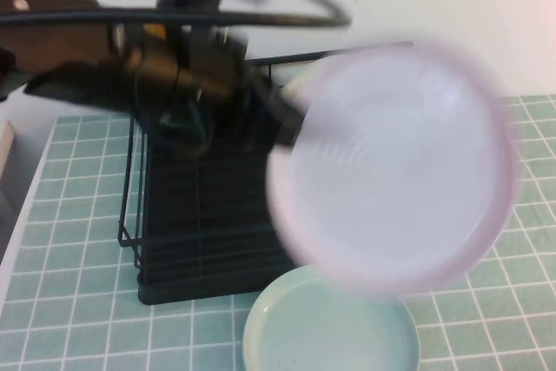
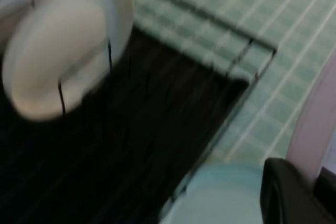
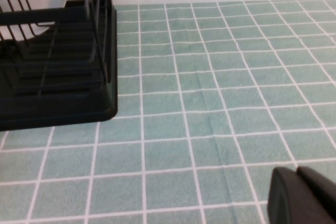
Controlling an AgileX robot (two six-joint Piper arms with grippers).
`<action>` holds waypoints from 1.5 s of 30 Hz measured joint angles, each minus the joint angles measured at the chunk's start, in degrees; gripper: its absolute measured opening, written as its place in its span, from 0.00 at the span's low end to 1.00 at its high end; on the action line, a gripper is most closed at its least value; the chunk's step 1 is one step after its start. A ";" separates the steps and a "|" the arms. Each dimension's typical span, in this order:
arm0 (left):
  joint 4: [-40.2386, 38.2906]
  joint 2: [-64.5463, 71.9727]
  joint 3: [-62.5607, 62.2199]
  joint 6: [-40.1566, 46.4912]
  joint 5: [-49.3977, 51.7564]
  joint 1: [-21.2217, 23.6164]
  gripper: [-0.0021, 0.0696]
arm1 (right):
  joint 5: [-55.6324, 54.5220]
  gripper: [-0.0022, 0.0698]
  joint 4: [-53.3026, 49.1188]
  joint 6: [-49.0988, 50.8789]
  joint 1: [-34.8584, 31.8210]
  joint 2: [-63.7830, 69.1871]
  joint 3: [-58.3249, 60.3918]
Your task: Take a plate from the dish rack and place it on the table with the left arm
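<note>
The pale pink plate [image 1: 395,167] hangs in the air in front of the right half of the black dish rack [image 1: 204,223], above the green tiled table [image 1: 69,215]. My left gripper [image 1: 282,123] is shut on the plate's left rim; the left arm reaches over the rack. In the left wrist view the pink rim [image 2: 310,135] sits clamped between the black fingers [image 2: 286,195]. My right gripper [image 3: 299,195] is shut and empty, low over the tiles; it does not show in the high view.
A light blue plate [image 1: 330,323] lies on the table in front of the rack, below the pink plate; it also shows in the left wrist view [image 2: 220,195]. A cream-white plate [image 2: 65,48] stands in the rack. The rack's corner [image 3: 63,82] shows in the right wrist view.
</note>
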 joint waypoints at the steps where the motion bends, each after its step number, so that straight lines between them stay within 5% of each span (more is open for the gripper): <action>1: 3.45 0.13 0.00 -3.66 4.18 0.00 0.03 | 0.00 0.03 0.00 0.00 0.00 0.00 0.00; 7: 15.45 1.11 2.94 -16.32 14.15 0.00 0.03 | 0.00 0.03 0.00 0.00 0.00 0.00 0.00; 15: 14.00 3.18 16.58 -19.58 6.43 0.00 0.03 | 0.00 0.03 0.00 0.00 0.00 0.00 0.00; 22: 6.53 6.25 20.58 -13.90 0.28 0.00 0.05 | 0.00 0.03 0.00 0.00 0.00 0.00 0.00; 30: 1.68 6.48 20.58 -11.19 -3.39 0.00 0.44 | 0.00 0.03 0.00 0.00 0.00 0.00 0.00; 33: 1.68 6.48 20.16 -11.19 -2.93 0.00 0.50 | 0.00 0.03 0.00 0.00 0.00 0.00 0.00; 45: 2.28 -10.41 16.55 -12.85 0.35 0.00 0.07 | 0.00 0.03 0.00 0.00 0.00 0.00 0.00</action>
